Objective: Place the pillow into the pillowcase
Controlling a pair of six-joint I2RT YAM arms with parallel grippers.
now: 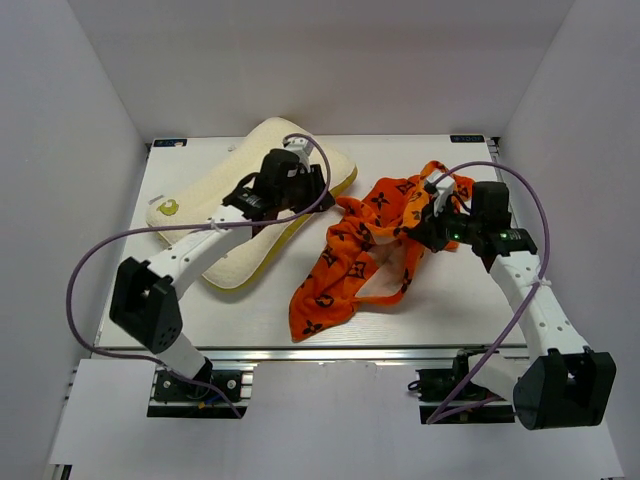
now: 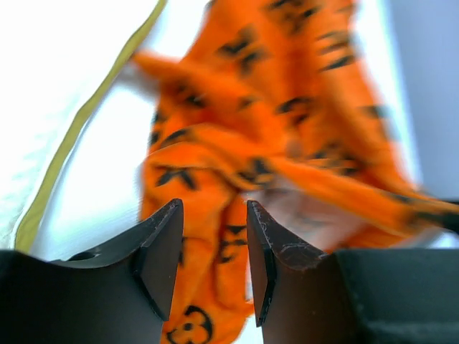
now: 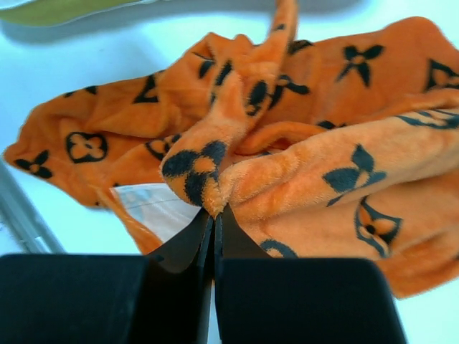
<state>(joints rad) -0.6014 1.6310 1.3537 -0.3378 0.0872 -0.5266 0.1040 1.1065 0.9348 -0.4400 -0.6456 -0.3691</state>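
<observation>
The cream pillow (image 1: 262,145) lies at the back left of the table, its yellow side band toward the middle. The orange pillowcase (image 1: 350,260) with black motifs lies crumpled in the centre right. My left gripper (image 1: 320,190) hovers over the pillow's right end with its jaws open and nothing between them; in the left wrist view the left gripper (image 2: 214,215) faces the pillowcase (image 2: 287,93), with the pillow (image 2: 57,64) at the left. My right gripper (image 1: 432,225) is shut on a fold of the pillowcase (image 3: 323,165), pinched at the tips of the right gripper (image 3: 214,213).
The white table (image 1: 440,300) is walled in by pale panels at the left, back and right. A pale inner patch (image 3: 154,204) of the pillowcase shows beside my right fingers. Purple cables loop over both arms.
</observation>
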